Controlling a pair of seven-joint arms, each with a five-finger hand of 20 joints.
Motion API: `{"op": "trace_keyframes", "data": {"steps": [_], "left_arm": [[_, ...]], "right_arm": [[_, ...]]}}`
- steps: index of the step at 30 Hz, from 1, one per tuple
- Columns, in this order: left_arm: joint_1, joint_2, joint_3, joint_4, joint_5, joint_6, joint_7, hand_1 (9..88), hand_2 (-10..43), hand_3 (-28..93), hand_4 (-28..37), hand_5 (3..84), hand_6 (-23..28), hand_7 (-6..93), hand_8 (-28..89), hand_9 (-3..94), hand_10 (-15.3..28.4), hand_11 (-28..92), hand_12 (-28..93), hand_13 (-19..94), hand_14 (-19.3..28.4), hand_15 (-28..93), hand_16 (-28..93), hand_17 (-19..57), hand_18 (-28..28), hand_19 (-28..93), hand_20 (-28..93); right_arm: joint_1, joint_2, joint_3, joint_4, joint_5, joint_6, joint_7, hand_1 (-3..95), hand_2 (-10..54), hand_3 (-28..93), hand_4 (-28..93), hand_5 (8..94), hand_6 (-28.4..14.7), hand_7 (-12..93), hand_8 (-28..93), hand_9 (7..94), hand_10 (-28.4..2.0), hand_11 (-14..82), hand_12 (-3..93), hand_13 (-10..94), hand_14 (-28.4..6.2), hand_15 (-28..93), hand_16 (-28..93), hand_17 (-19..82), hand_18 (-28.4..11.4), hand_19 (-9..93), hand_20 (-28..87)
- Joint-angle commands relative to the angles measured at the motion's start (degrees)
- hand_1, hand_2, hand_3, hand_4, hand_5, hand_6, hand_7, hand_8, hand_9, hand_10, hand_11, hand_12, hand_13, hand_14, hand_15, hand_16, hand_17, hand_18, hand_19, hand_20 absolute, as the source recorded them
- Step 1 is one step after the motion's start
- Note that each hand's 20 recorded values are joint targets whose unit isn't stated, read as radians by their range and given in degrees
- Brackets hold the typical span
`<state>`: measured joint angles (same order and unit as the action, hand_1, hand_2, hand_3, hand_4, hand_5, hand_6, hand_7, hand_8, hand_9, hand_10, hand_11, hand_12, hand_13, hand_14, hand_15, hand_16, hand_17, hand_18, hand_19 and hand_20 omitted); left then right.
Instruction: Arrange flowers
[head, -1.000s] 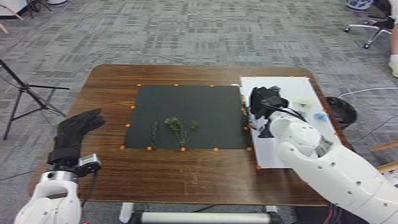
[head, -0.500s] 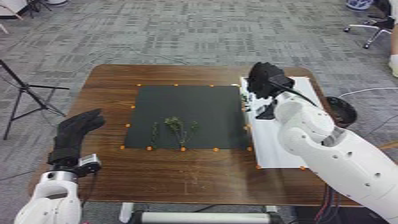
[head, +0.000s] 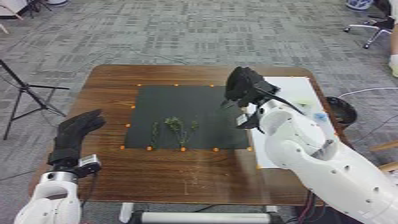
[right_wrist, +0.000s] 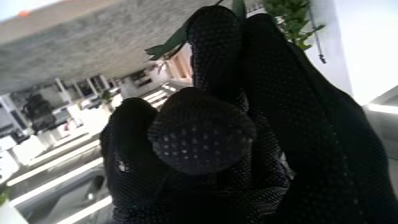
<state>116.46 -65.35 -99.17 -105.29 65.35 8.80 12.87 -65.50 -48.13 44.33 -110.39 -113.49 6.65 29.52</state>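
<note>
My left hand (head: 75, 131) rests above the table's left side, its fingers relaxed and holding nothing. My right hand (head: 242, 87) is above the dark mat's (head: 173, 102) upper right edge. In the right wrist view my right hand (right_wrist: 200, 132) has thumb and fingers closed on a green stem, whose narrow leaf (right_wrist: 167, 49) sticks out beside the fingertips; the rest is hidden by the glove. Leafy sprigs (head: 175, 124) lie on the mat's lower middle. On the white sheet (head: 282, 160) are a pale green bloom (head: 304, 103) and a blue one (head: 321, 116).
Small orange markers line the mat on the brown table (head: 191, 180). A dark round bin (head: 341, 111) stands past the table's right edge, and a black tripod (head: 28, 90) stands at the left. Green foliage (right_wrist: 289, 17) appears beyond my right fingers in the right wrist view.
My right hand has moved from the white sheet leftward to the mat's upper right edge, with the arm swinging along. The left hand has stayed still.
</note>
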Motion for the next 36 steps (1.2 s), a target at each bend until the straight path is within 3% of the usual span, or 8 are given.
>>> {"op": "trace_keyframes", "data": {"steps": [1,8,17,36], "left_arm": [[0.3,-0.18,0.28,-0.34,0.05,0.02,-0.54,24.8,4.7,68,-28.3,53.3,3.4,14.1,-7,52.7,15.1,23,13,43,19.5,25,1,7.8,14.0,16,21],[0.14,-0.17,0.47,-0.13,0.19,-0.37,-0.86,24.8,4.6,68,-28.3,53.3,3.4,14.2,-7,52.6,15.1,23,13,43,19.5,25,1,7.9,14.0,16,21],[-0.21,-0.22,0.88,0.24,0.34,-0.82,-1.31,24.7,4.6,68,-28.3,53.3,3.3,14.2,-7,52.7,15.3,23,13,43,19.5,25,2,7.9,13.9,16,21],[-0.68,-0.62,1.52,0.58,-0.01,-0.71,-0.39,24.8,4.6,68,-28.3,53.3,3.4,14.1,-7,52.7,15.1,23,13,43,19.6,25,2,7.9,14.0,16,21]], "right_arm": [[-1.75,-1.2,-2.96,-2.18,0.49,-0.36,-1.35,64.4,-9.5,54,-3,76.2,-4.1,29,18,93.7,-9.1,13.9,41.7,94,-0.9,53,38,66,-11.1,93,51],[-2.54,-1.15,-4.38,-3.0,0.4,-1.1,-2.44,64.3,-9.5,54,-3,76.2,-4.1,29,18,93.7,-9.1,13.6,41.9,94,-0.8,53,38,66,-11.0,93,51],[-4.79,-1.16,-4.63,0.31,-0.94,-2.03,-2.2,64.1,-9.5,55,-3,75.8,-3.9,30,18,93.7,-8.8,13.0,42.3,94,-0.9,53,38,66,-10.9,93,51],[-3.06,-2.01,-4.07,4.97,-3.96,-3.55,-3.58,63.8,-9.5,55,-5,74.7,-3.2,31,17,93.6,-8.9,11.1,42.5,93,-1.3,52,39,65,-10.7,93,50]]}}
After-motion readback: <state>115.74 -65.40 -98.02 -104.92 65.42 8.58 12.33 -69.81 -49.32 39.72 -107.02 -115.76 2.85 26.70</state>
